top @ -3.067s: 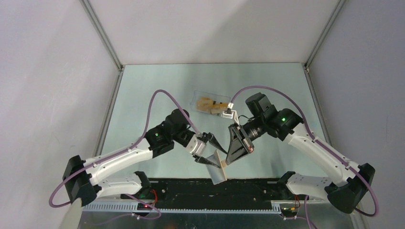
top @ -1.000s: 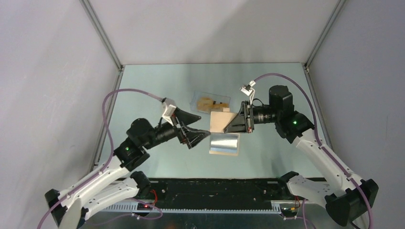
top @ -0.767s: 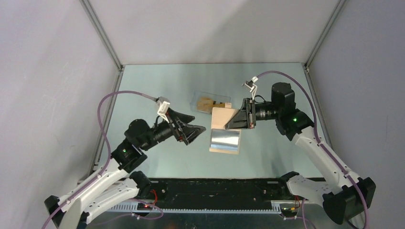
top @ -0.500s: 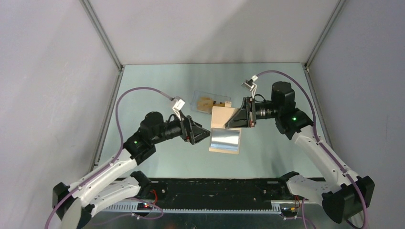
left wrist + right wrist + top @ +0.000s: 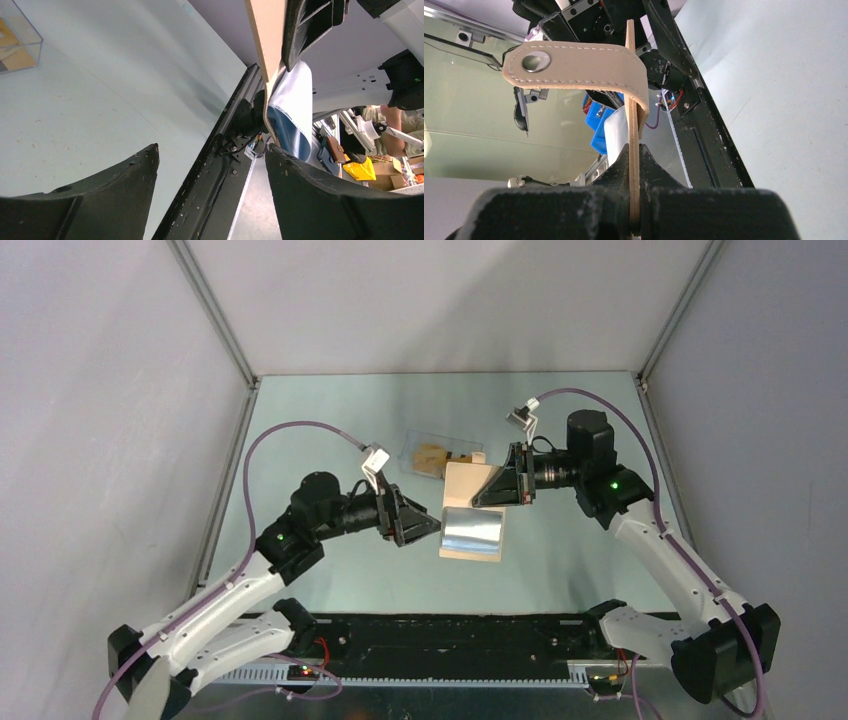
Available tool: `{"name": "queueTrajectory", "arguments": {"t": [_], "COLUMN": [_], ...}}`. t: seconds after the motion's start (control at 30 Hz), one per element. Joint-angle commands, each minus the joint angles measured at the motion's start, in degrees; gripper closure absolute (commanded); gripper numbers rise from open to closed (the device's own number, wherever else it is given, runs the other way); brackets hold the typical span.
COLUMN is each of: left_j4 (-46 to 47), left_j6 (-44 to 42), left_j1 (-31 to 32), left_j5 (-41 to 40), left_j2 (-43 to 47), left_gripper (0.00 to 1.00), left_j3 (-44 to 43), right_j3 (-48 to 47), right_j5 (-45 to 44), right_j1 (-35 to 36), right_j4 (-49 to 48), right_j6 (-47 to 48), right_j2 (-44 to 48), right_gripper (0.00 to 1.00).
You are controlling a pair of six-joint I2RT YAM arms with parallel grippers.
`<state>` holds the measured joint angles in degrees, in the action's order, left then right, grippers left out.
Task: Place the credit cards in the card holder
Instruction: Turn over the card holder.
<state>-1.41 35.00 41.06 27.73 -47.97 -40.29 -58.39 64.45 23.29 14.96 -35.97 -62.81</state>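
Top external view: the pale green bench [image 5: 330, 420] spreads out ahead of my two arms. Above its middle hangs the card holder [image 5: 468, 502], unfolded and lifted off the surface, with its tan panel farther back and its shiny light blue panel nearer me. My right end effector [image 5: 482, 496] is clamped tight on the tan panel's edge; in the right wrist view the snap strap curls over above my fingers. My left end effector [image 5: 430, 526] sits just beside the holder's left edge, fingers spread wide with nothing between them. Behind the holder, the clear tray [image 5: 410, 448] rests on the bench, and the orange-yellow credit cards [image 5: 432, 455] lie inside it.
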Motion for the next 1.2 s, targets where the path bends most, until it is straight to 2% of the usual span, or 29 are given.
{"name": "queueTrajectory", "arguments": {"t": [0.0, 0.37, 1.17], "left_j4": [-3.1, -7.0, -6.5], "left_j6": [-1.8, -4.4, -4.9], "left_j1": [-0.4, -0.4, 0.0], "left_j5": [0.2, -3.8, 1.8], "left_j2": [0.9, 2.0, -4.5], "left_gripper": [0.18, 0.18, 0.23], "left_j3": [-2.9, -4.1, -8.8], "right_j3": [-0.4, -0.5, -0.5], "right_j5": [0.0, 0.6, 0.4], "right_j1": [-0.4, -0.6, -0.5], "right_j4": [-0.1, -0.9, 0.7], "right_j6": [1.2, 0.3, 0.9], "right_j2": [-0.1, -0.1, -0.1], "right_gripper": [1.00, 1.00, 1.00]}}
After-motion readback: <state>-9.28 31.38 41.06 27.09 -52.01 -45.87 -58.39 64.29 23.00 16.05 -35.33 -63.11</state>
